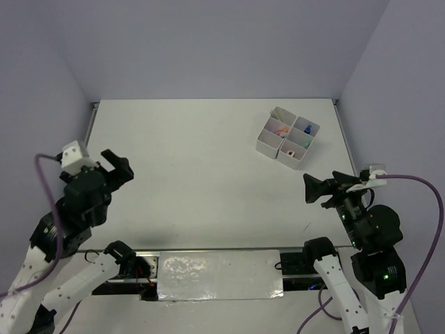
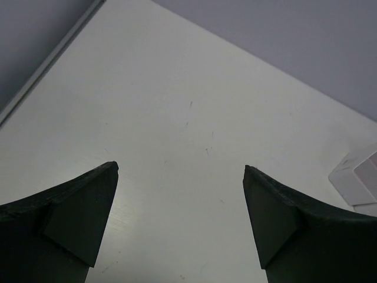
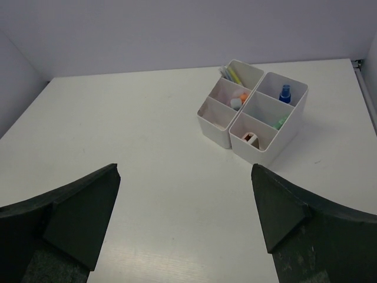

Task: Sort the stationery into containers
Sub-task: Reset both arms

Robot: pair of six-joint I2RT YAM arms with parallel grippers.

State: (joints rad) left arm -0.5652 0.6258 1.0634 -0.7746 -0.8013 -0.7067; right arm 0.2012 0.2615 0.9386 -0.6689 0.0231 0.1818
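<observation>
Top view first: the left claw [image 1: 118,165] sits at the left of the frame with its fingers spread apart, well away from the containers [image 1: 267,148], which stand in the upper right of the white worktop [image 1: 201,160]. The right claw [image 1: 314,189] is at right centre, below the containers and apart from them, and its fingers are wide too. The containers read as a white block of six compartments, turned at an angle. There are flecks of colour inside, so the stationery [image 1: 280,129] is in there, though it's too small to name from up here.

Left wrist view: the left claw [image 2: 180,167] is spread wide, one dark finger at lower left and the other at lower right, with worktop [image 2: 177,88] showing between them. A white corner of the containers [image 2: 353,177] peeks in at the right edge.

Right wrist view — this is the good look. The right claw [image 3: 185,167] has its fingers far apart at the bottom corners. The containers [image 3: 259,152] stand right of centre in the upper half: two long white boxes side by side, touching, three compartments each.
- Far left compartment: yellow-green pens [image 3: 231,75], leaning.
- Middle left: orange and pale pieces [image 3: 240,99].
- Far right: a blue piece [image 3: 285,94], upright.
- Middle right: a green piece [image 3: 281,122] against the wall.
- Near right: a small white and orange piece [image 3: 248,138].
</observation>
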